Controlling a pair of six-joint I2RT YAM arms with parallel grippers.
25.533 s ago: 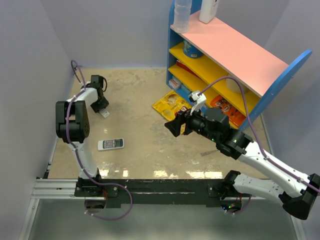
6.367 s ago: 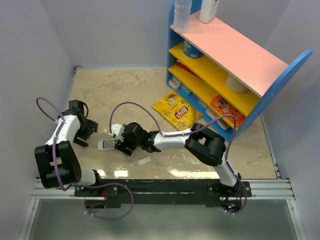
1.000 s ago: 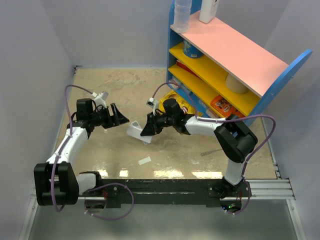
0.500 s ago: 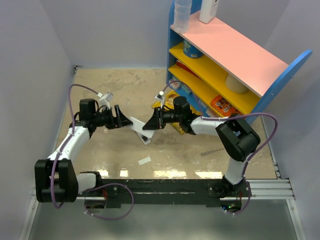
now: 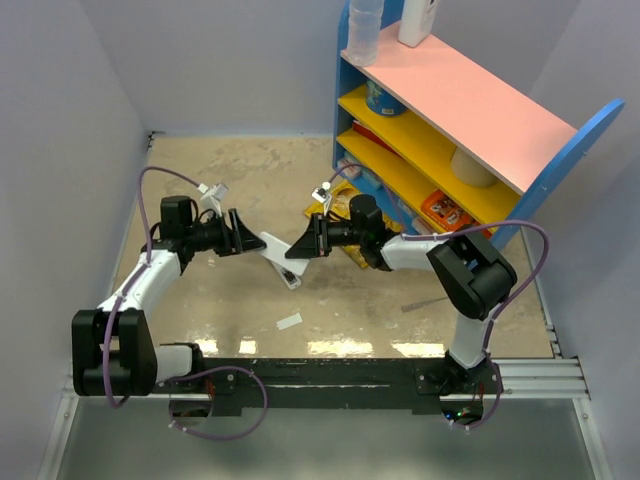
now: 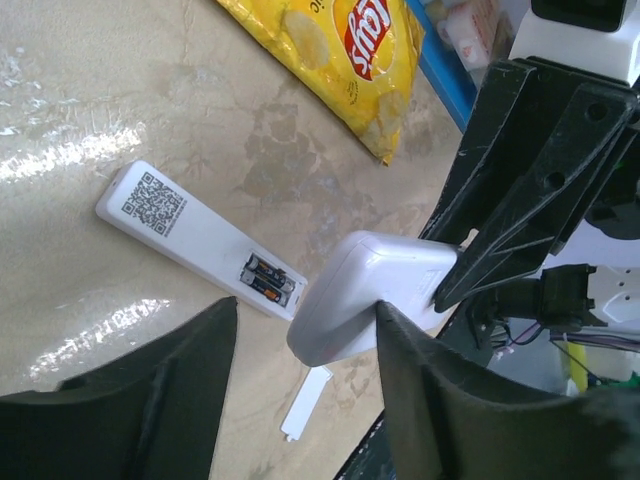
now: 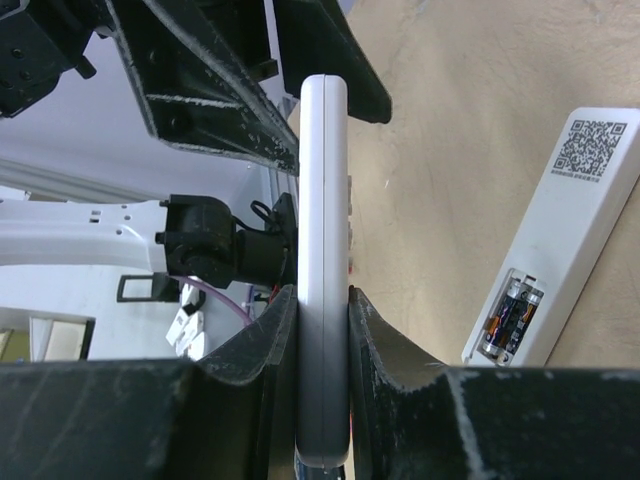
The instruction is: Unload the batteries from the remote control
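Observation:
The white remote control (image 5: 275,250) hangs above the table, held edge-on by my right gripper (image 7: 322,300), which is shut on it (image 7: 323,200). My left gripper (image 6: 305,310) is open and straddles its other end (image 6: 380,290): one finger lies against its edge, the other stands apart. Its battery side faces up. Below it, a narrower white bar (image 6: 190,230) with a QR label lies on the table. The bar's compartment is open and holds two small dark-and-orange batteries (image 6: 262,280), also in the right wrist view (image 7: 512,318).
A small white cover (image 6: 305,405) lies loose beside the bar (image 5: 289,322). A yellow chips bag (image 6: 340,50) lies behind the grippers, in front of the blue shelf unit (image 5: 450,130). A thin grey stick (image 5: 425,303) lies at the right front.
My right gripper has moved down and left and taken the remote, my left gripper has come in to meet it. The left jaws now stand wider, around the remote's end.

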